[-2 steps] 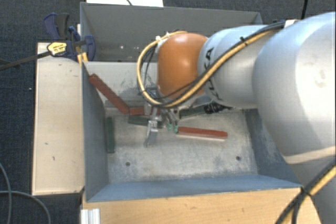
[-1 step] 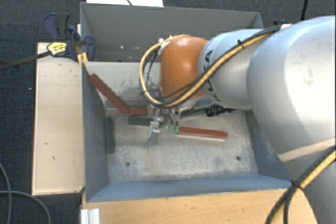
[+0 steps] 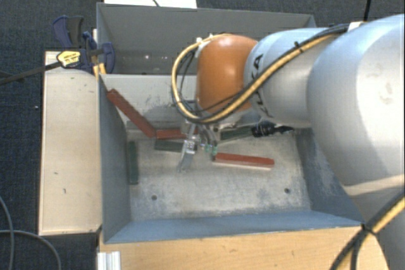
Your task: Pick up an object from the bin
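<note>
Reddish-brown flat bar (image 3: 243,162) lies on the bin (image 3: 209,202) floor just right of the gripper (image 3: 190,155), a dark green block (image 3: 166,146) just left; jaw state I cannot tell, so a clean pick likely needs centring across 1 piece's narrow width.

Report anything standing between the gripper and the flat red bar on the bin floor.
Nothing visible does. The gripper hangs by the nearer end of the flat red bar, only bare bin floor between them. A dark green block lies on the gripper's other side.
</note>
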Tool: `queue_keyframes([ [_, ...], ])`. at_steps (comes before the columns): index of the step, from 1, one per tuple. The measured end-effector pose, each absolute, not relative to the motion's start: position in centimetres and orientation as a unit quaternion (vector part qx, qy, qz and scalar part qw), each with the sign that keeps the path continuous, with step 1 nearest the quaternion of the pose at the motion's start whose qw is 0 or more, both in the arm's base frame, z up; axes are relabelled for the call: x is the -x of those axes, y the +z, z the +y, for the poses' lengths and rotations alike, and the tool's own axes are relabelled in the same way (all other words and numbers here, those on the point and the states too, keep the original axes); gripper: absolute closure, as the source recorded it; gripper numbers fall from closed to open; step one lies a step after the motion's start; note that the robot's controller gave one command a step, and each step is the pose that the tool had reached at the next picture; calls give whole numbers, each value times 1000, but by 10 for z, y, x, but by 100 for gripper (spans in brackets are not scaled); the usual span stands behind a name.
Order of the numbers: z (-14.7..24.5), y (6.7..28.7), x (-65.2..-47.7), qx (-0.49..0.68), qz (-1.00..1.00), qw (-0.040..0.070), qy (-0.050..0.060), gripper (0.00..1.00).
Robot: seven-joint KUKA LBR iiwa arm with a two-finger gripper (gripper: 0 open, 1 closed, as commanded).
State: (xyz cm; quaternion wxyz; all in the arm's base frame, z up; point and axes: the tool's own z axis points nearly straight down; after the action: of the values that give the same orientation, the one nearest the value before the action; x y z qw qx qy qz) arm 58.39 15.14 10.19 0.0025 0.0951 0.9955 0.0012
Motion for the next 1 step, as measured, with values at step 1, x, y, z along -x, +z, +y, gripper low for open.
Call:
queue_keyframes([
  [1, 153, 77, -584, -68, 998, 0, 0, 0],
])
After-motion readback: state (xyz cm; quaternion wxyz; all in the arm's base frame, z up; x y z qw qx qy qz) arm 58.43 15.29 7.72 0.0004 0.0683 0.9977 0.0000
